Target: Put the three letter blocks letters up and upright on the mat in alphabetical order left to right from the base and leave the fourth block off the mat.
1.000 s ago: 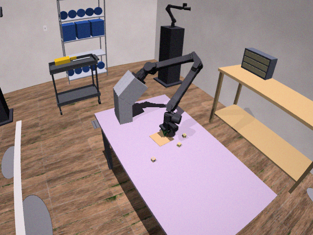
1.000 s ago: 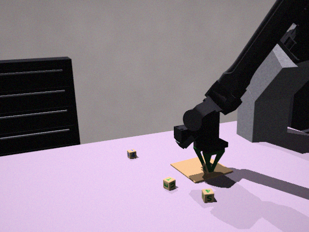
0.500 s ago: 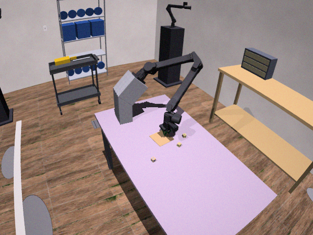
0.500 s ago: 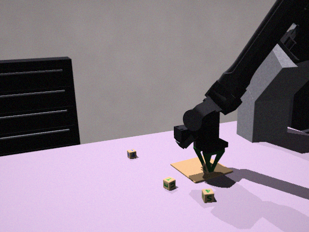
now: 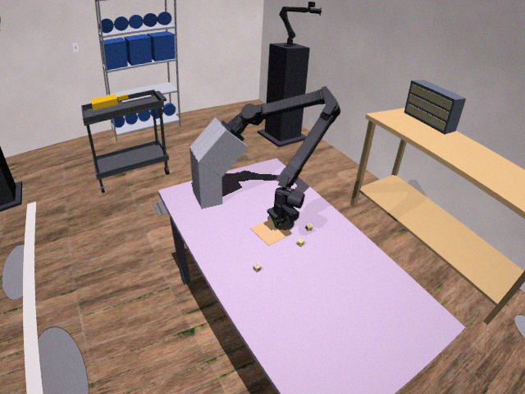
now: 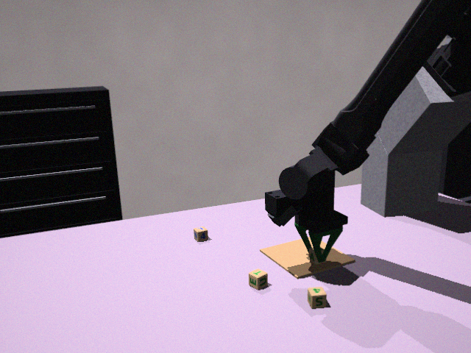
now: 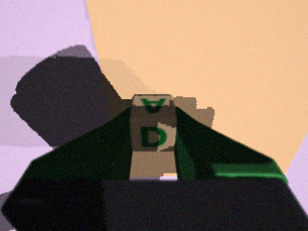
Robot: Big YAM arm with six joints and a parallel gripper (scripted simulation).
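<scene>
My gripper (image 6: 316, 259) is shut on a small wooden block (image 7: 153, 132) with a green D on the face toward the wrist camera and another green mark on the face beyond it. It holds the block low over the tan mat (image 6: 307, 257), near the mat's right part in the exterior view; I cannot tell if the block touches the mat. The mat also shows in the top view (image 5: 271, 231). Three other blocks lie on the table off the mat: one with a T on top (image 6: 258, 279), one with a 4 on top and an S on its side (image 6: 317, 297), and a farther one (image 6: 200, 233).
A grey angled housing (image 5: 214, 162) at the robot's base stands on the table behind the mat. A wooden bench (image 5: 445, 169) stands to the right of the table. A black cabinet (image 6: 57, 159) stands beyond the table's far edge in the exterior view.
</scene>
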